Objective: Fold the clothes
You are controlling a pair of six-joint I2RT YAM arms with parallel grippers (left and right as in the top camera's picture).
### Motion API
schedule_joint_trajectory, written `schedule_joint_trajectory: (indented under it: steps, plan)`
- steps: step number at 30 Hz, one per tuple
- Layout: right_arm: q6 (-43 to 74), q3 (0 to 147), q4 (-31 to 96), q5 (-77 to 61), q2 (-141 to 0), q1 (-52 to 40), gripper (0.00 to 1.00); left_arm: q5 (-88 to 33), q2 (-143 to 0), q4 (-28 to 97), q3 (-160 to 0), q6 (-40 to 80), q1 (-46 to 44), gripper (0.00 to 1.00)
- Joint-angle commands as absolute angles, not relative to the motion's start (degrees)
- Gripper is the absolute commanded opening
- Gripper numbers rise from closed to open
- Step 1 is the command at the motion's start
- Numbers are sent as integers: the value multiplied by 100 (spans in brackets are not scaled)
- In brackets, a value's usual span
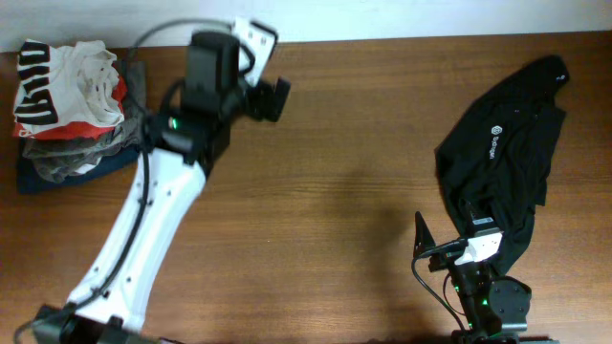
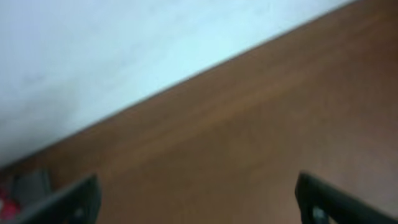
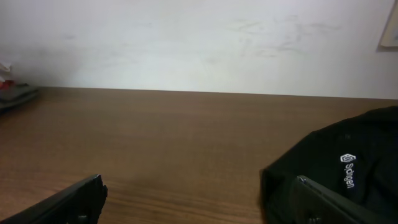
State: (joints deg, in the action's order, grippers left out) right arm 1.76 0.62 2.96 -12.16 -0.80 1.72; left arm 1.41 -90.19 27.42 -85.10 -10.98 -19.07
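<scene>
Black garment [image 1: 507, 134] sprawled on the right side of the wooden surface [image 1: 354, 191], lower end reaching down to the right end effector [image 1: 457, 239] at the near edge. Clearest from overhead: white T-shirt [image 1: 57, 81] crumpled on top of a pile in the far left corner, over a red garment [image 1: 117, 91], a grey garment [image 1: 53, 151] and a navy garment [image 1: 57, 179]; left end effector [image 1: 263, 72] near the far edge, just right of that pile, well apart from the black garment. Left wrist view, blurred: both fingers [image 2: 68, 202] spread wide, bare wood between them, pale wall [image 2: 124, 50] beyond. Right wrist view: fingers likewise spread wide, clamped on nothing, the right one close against black cloth, contact not clear. Sharpest here, the small white logo [image 3: 348, 171]: a hexagon mark and a word beginning "Sc" and ending "gen". Bold black block letters [image 1: 38, 91] on the T-shirt, turned sideways and creased, not legible.
</scene>
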Motion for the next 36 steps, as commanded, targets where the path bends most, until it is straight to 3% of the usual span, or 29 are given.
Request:
schedule_joint_trajectory:
  steps: [1, 7, 12, 25, 36]
  plan:
    - [242, 32, 320, -1291, -19, 113, 99, 176, -8272, 1865, -7041, -1146, -1896, 99]
    - [239, 32, 320, -1291, -19, 113, 99, 176, -7046, -329, -4377, -1122, -1896, 99]
    - [242, 32, 320, -1291, -19, 113, 99, 180, -5916, -1238, -2635, -1122, -1894, 99]
    - [242, 32, 320, -1291, -19, 113, 99, 119, -2869, -1251, -532, -598, -1190, 99]
    - [242, 32, 320, -1291, -19, 113, 99, 82, -1146, -220, -191, -558, -578, 99]
